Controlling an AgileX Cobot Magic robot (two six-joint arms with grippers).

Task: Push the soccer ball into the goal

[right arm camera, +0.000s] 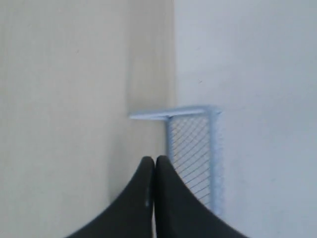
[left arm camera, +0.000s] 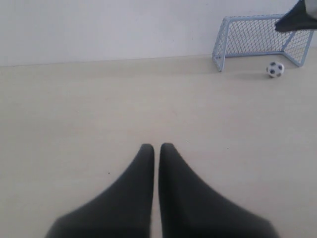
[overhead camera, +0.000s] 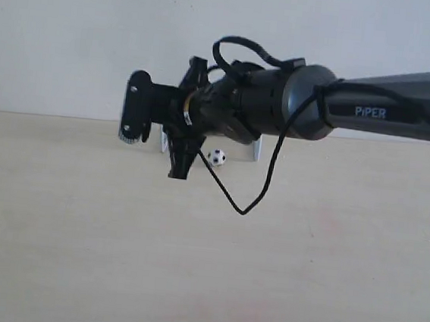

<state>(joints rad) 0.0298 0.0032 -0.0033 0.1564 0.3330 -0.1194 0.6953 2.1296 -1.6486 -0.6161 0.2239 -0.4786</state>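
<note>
The soccer ball (overhead camera: 216, 157) (left arm camera: 275, 69) rests on the table just in front of the goal's mouth, near its middle. The goal (left arm camera: 257, 37) (right arm camera: 193, 144) stands against the back wall; in the exterior view my right arm hides it apart from two white side posts. My right gripper (overhead camera: 177, 171) (right arm camera: 154, 159) is shut and empty, hanging just left of the ball by the goal; its dark tip (left arm camera: 285, 24) shows in the left wrist view. The right wrist view does not show the ball. My left gripper (left arm camera: 156, 146) is shut and empty, raised over bare table far from the ball.
The light wooden table (overhead camera: 303, 276) runs back to a white wall (overhead camera: 60, 32). My right arm (overhead camera: 387, 113) reaches in from the right above the table, and a black cable (overhead camera: 242, 209) hangs in a loop beneath it.
</note>
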